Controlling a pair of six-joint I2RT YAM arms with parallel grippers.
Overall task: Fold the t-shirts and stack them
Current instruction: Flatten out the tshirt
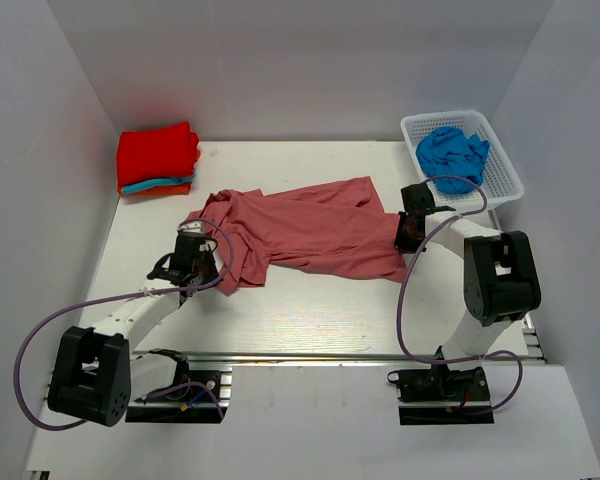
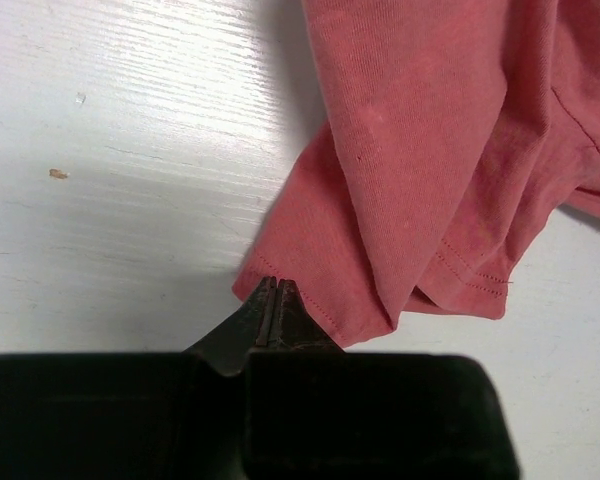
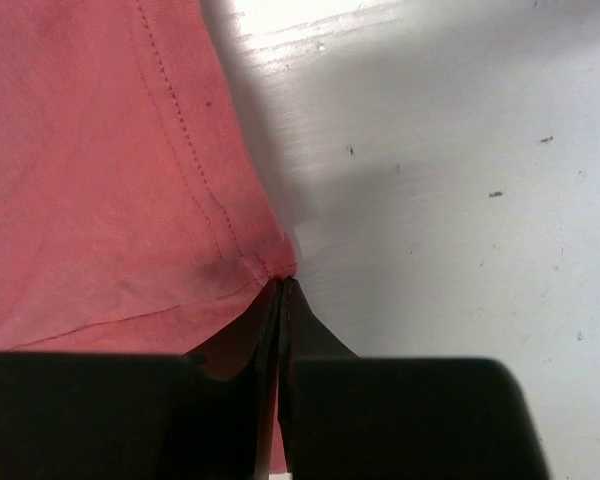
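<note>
A dusty rose-red t-shirt [image 1: 310,230] lies crumpled and stretched across the middle of the table. My left gripper [image 1: 208,270] is at its near left corner, with the jaws shut on the hem [image 2: 275,285]; the shirt [image 2: 430,150] bunches in folds just beyond. My right gripper [image 1: 408,246] is at the shirt's right corner, with the jaws shut on the stitched hem corner [image 3: 282,285] of the shirt [image 3: 90,180]. A folded stack stands at the back left: a bright red shirt [image 1: 158,152] on a turquoise one [image 1: 152,185] and an orange one [image 1: 170,190]. A bright blue shirt [image 1: 452,152] lies bunched in the basket.
A white lattice basket [image 1: 507,178] stands at the back right, just behind my right arm. White walls enclose the table on three sides. The arm bases and their purple cables sit along the near edge.
</note>
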